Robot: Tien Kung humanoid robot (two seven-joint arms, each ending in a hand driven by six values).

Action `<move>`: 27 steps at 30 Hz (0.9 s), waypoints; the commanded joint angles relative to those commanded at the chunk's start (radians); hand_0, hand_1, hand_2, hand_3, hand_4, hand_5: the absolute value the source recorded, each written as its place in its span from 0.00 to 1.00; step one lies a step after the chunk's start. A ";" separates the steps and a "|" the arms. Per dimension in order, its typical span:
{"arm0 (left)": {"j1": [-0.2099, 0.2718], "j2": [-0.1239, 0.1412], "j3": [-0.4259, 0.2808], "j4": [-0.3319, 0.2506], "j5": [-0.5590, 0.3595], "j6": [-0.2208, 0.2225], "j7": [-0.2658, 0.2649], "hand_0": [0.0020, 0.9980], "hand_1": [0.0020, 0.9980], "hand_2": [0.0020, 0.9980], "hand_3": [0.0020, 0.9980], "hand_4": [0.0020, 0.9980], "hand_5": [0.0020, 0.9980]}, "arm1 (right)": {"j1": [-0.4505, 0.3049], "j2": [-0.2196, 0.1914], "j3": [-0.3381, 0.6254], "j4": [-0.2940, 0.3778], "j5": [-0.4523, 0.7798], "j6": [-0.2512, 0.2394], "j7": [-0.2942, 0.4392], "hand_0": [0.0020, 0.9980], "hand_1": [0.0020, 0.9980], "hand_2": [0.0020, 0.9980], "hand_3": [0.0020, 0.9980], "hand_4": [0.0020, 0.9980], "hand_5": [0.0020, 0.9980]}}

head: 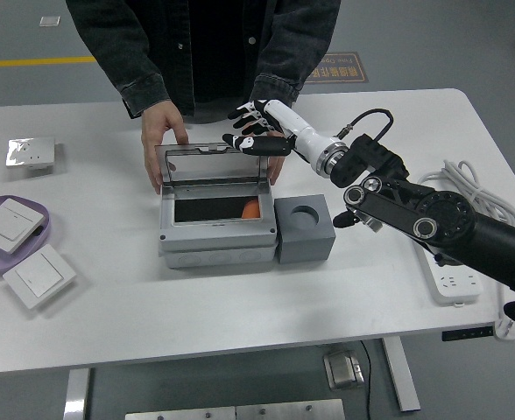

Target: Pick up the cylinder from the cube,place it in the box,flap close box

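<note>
Reaching in from the right, the robot's white-and-black right hand [259,129] is hovering just behind the top right corner of the raised lid, its fingers [243,111] loosely spread and gripping nothing; the black thumb is lying right at the lid's upper edge, though whether it is actually touching I cannot tell. That clear, grey-tinted hinged lid [212,164] is standing nearly upright at the back of the grey plastic box [215,239], which is sitting open on the white table [240,306]. Inside the box, toward its right end, the orange cylinder [250,210] is lying, only partly showing over the front wall. Just beside the box on its right, touching or nearly so, the dark grey cube [304,229] is sitting with its round socket vacant. A person in a dark denim jacket is standing at the far side, one hand [161,140] resting on the table against the lid's left edge, the other largely hidden behind the robot hand. Off to the left, white wall switches [38,276] and a lilac plate [35,245] are lying; a white power strip [450,271] is lying on the right.
</note>
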 joint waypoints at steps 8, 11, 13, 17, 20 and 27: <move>0.002 -0.002 0.009 0.000 -0.012 0.001 -0.005 0.61 0.63 0.61 0.63 0.71 0.24 | -0.027 -0.068 -0.020 0.156 -0.063 -0.010 -0.021 0.75 0.69 0.69 0.71 0.72 0.35; 0.004 -0.002 0.017 0.000 -0.020 0.001 -0.009 0.61 0.63 0.61 0.63 0.71 0.24 | -0.037 -0.096 -0.032 0.219 -0.080 -0.018 -0.030 0.75 0.69 0.69 0.71 0.72 0.35; 0.005 -0.003 0.029 -0.001 -0.033 0.001 -0.015 0.61 0.63 0.61 0.63 0.71 0.24 | -0.046 -0.120 -0.046 0.276 -0.098 -0.019 -0.044 0.75 0.69 0.69 0.71 0.72 0.35; 0.009 -0.003 0.040 -0.003 -0.047 0.001 -0.023 0.61 0.63 0.61 0.63 0.71 0.24 | -0.055 -0.150 -0.077 0.356 -0.121 -0.015 -0.069 0.73 0.69 0.69 0.71 0.72 0.36; 0.011 -0.003 0.033 -0.004 -0.041 0.001 -0.024 0.61 0.63 0.60 0.63 0.71 0.24 | -0.066 -0.162 -0.109 0.414 -0.131 -0.004 -0.087 0.70 0.68 0.69 0.71 0.71 0.36; 0.012 -0.003 0.020 -0.004 -0.034 0.001 -0.026 0.61 0.63 0.61 0.63 0.71 0.24 | -0.101 -0.173 -0.090 0.428 -0.113 0.000 -0.084 0.70 0.68 0.69 0.71 0.71 0.36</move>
